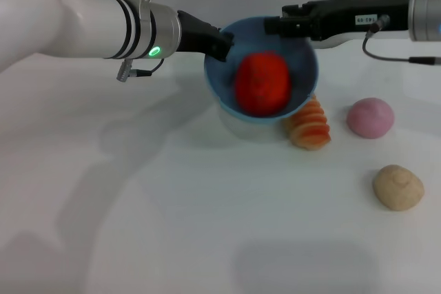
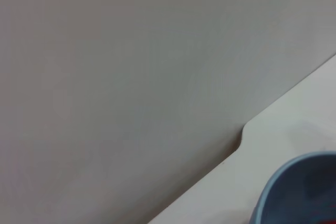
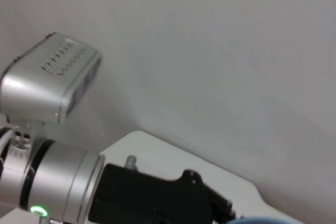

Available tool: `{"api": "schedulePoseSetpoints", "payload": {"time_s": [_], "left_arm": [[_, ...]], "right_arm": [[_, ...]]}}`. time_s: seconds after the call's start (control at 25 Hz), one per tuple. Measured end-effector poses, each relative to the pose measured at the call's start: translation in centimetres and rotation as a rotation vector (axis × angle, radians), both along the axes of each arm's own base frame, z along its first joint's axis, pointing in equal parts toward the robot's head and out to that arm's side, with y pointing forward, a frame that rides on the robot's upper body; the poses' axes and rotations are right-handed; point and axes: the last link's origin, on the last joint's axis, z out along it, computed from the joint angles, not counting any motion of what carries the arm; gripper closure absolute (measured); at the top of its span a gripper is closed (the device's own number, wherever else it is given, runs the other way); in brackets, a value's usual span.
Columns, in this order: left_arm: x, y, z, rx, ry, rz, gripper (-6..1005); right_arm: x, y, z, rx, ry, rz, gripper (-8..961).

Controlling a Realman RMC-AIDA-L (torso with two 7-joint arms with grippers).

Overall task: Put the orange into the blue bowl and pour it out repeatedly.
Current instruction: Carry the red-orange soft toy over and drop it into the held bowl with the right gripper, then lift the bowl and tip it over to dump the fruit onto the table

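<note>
The blue bowl (image 1: pixel 262 67) is tipped toward the camera, lifted off the table (image 1: pixel 138 225), with the orange (image 1: pixel 262 82) inside, probably to pour. The left gripper (image 1: pixel 219 43) looks clamped on its rim; the right gripper (image 1: pixel 275 25) meets the far rim, grip unclear. Only the head view shows more than a sliver of the orange

Red-orange orange (image 1: pixel 262 82) (in light blue bowl (image 1: pixel 302 51)), striped roll (image 1: pixel 309 125).
</note>
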Motion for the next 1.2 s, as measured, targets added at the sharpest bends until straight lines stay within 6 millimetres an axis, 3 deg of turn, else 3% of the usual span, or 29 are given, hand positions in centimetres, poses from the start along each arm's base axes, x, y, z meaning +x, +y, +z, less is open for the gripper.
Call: {"api": "schedulePoseSetpoints", "payload": {"time_s": [0.24,0.36,0.4,0.64,0.72,0.76,0.8,1.04,1.2], "left_arm": [[-0.4,0.3,0.0,0.019,0.003,0.004,1000],[-0.8,0.5,0.0,0.043,0.008,0.002,1000],[-1.0,0.6,0.0,0.052,0.014,0.003,1000],[-1.2,0.8,-0.3,0.077,0.031,-0.018,1000],[-1.0,0.7,-0.5,0.080,0.043,-0.042,1000],[-0.9,0.7,-0.6,0.083,0.048,-0.055,1000],[-0.7,0.7,-0.6,0.085,0.048,-0.062,1000],[1.5,0.9,-0.6,0.106,0.044,-0.142,1001],[3.6,0.8,-0.4,0.150,0.066,-0.267,1001]], "right_arm": [[0.9,-0.1,2.4,0.154,-0.046,0.051,438],[3.4,-0.1,3.7,0.303,-0.103,0.047,437],[3.4,-0.1,3.7,0.303,-0.103,0.047,437],[7.6,-1.7,4.8,0.502,-0.073,0.081,433],[9.5,-2.5,4.5,0.556,-0.048,0.076,424],[11.5,-3.2,4.0,0.595,-0.029,0.053,419],[11.5,-3.2,4.0,0.595,-0.029,0.053,414],[16.2,-5.2,2.9,0.666,0.012,-0.084,385],[18.1,-6.5,2.0,0.673,0.018,-0.154,290]]}}
